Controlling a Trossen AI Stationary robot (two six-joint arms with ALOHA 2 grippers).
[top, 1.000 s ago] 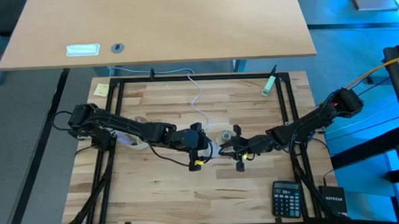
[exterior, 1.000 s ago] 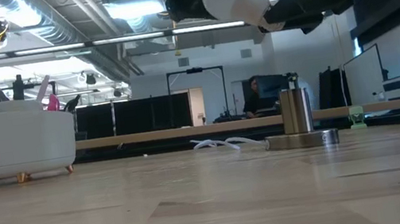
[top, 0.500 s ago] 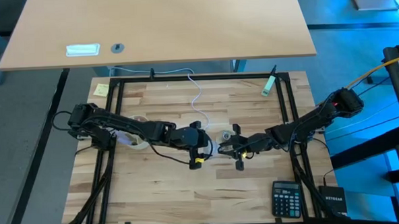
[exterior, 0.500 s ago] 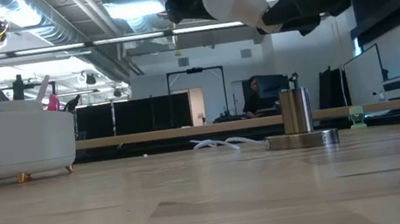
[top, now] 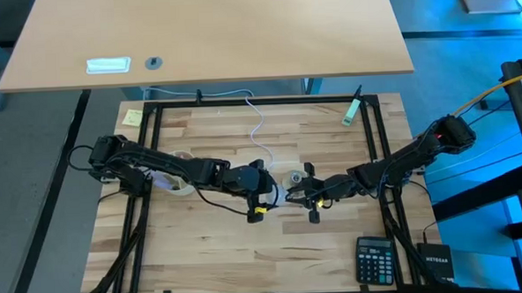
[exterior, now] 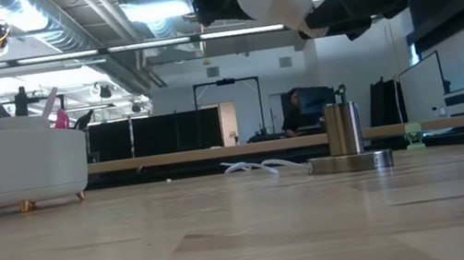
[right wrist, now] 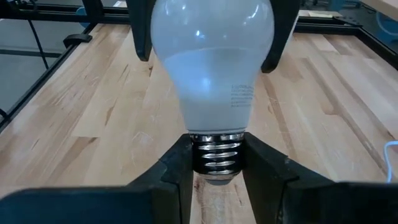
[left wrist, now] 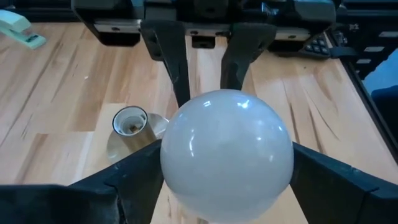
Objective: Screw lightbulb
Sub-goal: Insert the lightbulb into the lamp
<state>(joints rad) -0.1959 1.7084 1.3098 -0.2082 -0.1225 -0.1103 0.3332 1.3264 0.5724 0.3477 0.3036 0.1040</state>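
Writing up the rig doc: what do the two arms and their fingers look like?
Both arms are dark, slim and multi-jointed, with black cables running along them. The left arm has a small yellow tag near its gripper; the right arm has a small yellow tag near its gripper too. The right gripper has flat, matte black fingers.

"netgear" on the black box [top: 435, 262] beside the calculator [top: 374, 259]

Frosted glossy lightbulb [right wrist: 211, 68], ribbed metal base; pale wood table [top: 230, 245].
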